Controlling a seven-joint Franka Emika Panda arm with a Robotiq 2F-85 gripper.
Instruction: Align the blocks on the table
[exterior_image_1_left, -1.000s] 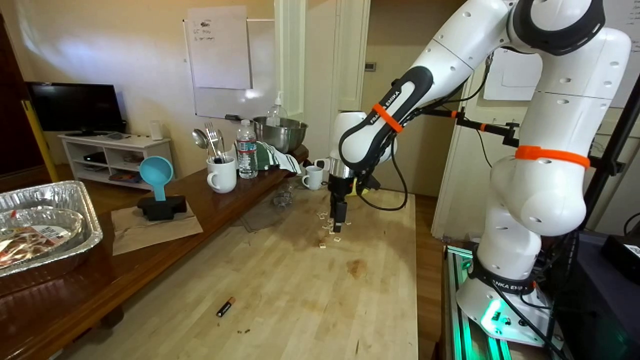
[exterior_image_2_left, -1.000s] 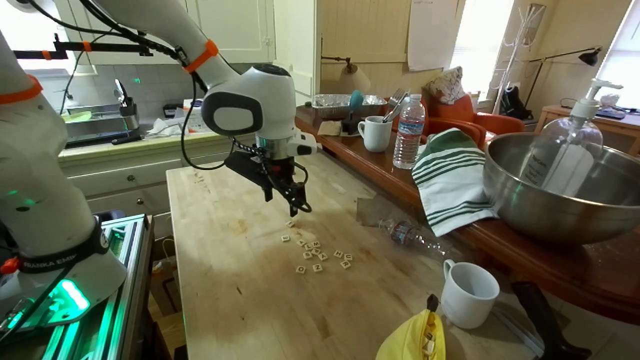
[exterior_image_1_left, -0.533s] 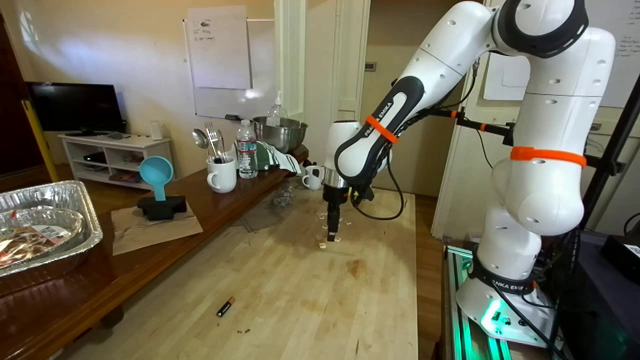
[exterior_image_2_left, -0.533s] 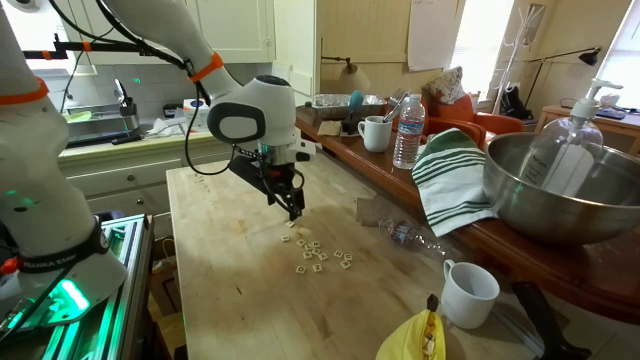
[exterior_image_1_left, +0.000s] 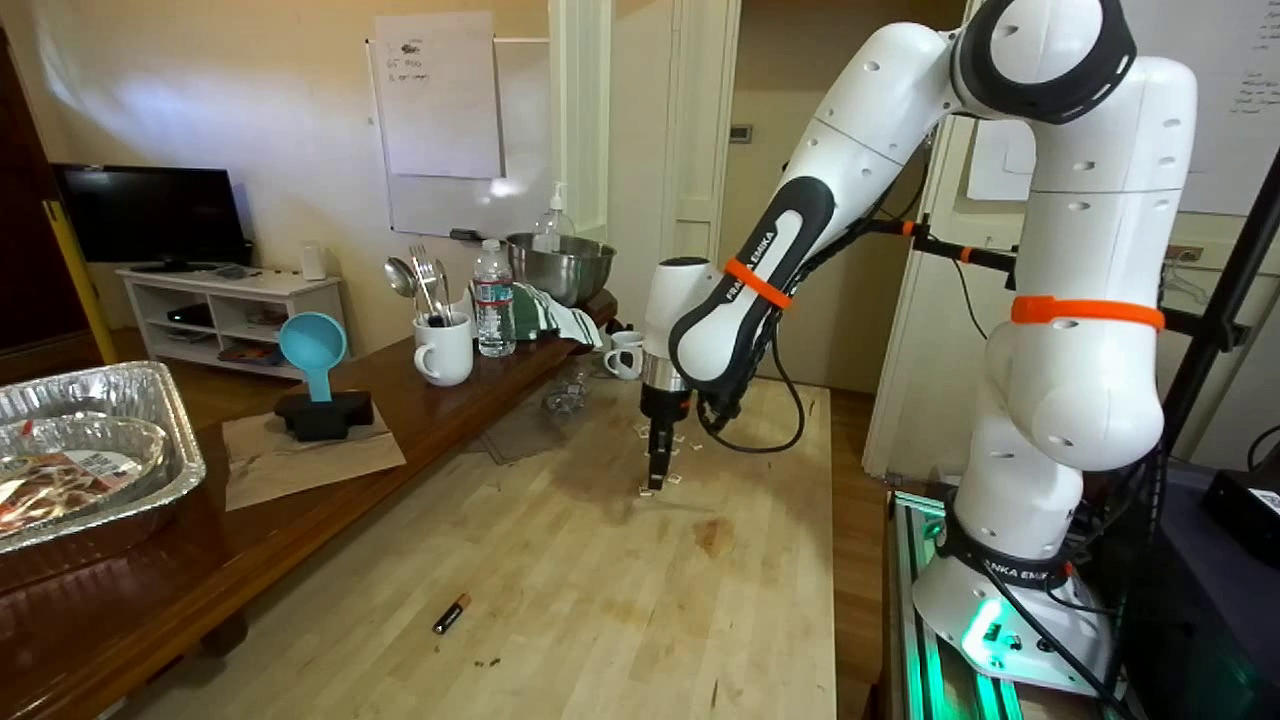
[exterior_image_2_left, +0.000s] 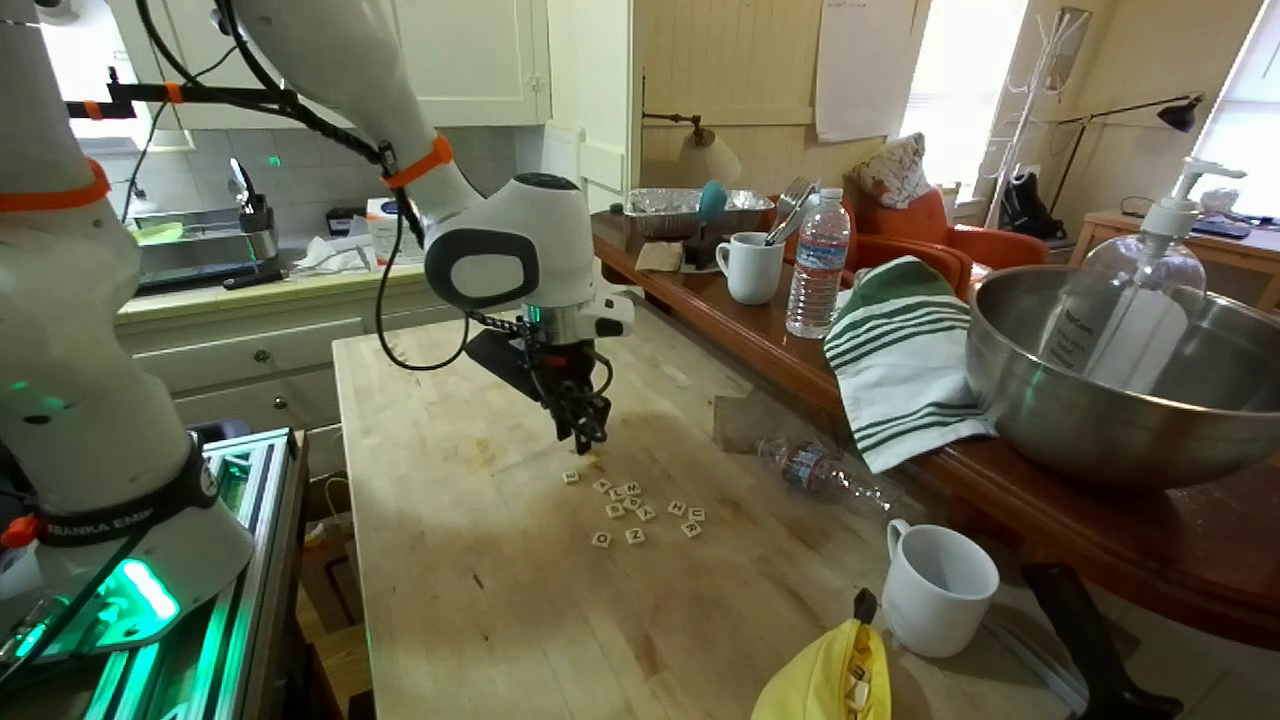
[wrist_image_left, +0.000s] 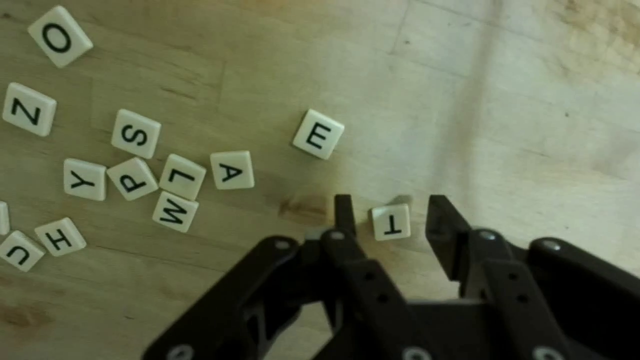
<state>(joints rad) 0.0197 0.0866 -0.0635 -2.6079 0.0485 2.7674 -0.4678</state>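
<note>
Gripper (wrist_image_left: 390, 212) lower than a second ago, jaws apart; T block (wrist_image_left: 391, 223) between them in wrist view, on the table (exterior_image_2_left: 480, 600). Other blocks (wrist_image_left: 183, 177) scattered; grasp likely next, aligning apparently done.

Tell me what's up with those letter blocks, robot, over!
Jaws open, holding nothing. T block shows between them in wrist view. No other block in that gap; E block outside it.

Letter tile (wrist_image_left: 4, 218) cropped at wrist view's left edge. Yellow zippered pouch (exterior_image_2_left: 825, 668) cut off at bottom, in an exterior view.
</note>
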